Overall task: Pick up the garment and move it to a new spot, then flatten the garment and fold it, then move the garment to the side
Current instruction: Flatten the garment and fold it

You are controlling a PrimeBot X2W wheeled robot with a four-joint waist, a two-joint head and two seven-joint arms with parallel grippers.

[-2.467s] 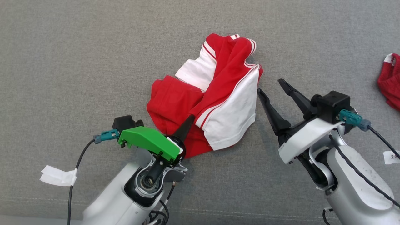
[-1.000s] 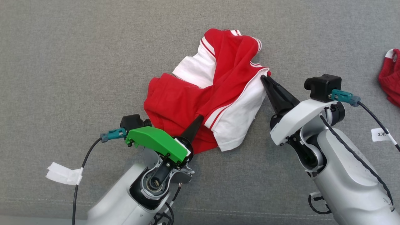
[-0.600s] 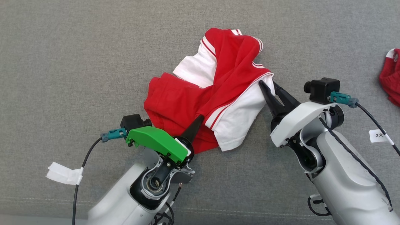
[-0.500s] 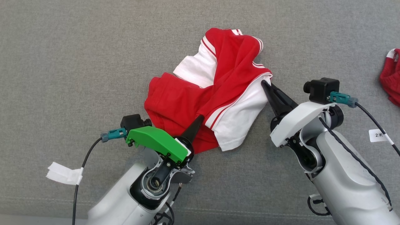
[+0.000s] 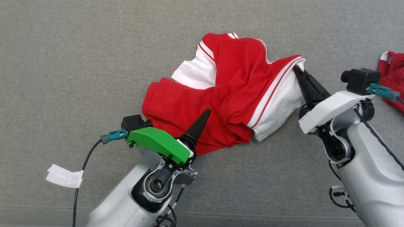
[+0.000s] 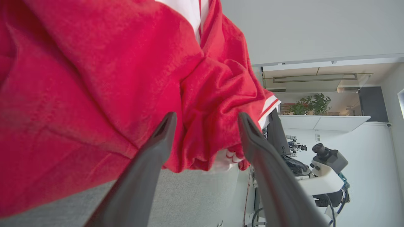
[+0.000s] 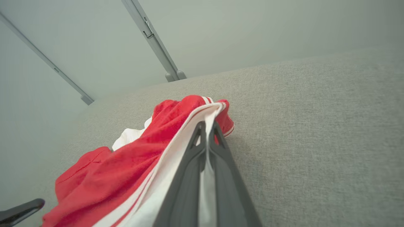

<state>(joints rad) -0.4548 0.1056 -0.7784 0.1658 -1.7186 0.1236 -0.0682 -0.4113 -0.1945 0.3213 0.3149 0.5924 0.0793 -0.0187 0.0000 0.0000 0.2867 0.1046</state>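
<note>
Head view: the red-and-white garment lies crumpled on the grey table, its white corner clamped in the closed right pincer. Left wrist view: the left pincer gapes wide, gripping nothing, red cloth just ahead.

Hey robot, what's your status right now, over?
Left gripper open at the garment. Right gripper shut on its white edge. Garment crumpled, not yet flat. Second red piece at far right, nothing blocking.
</note>
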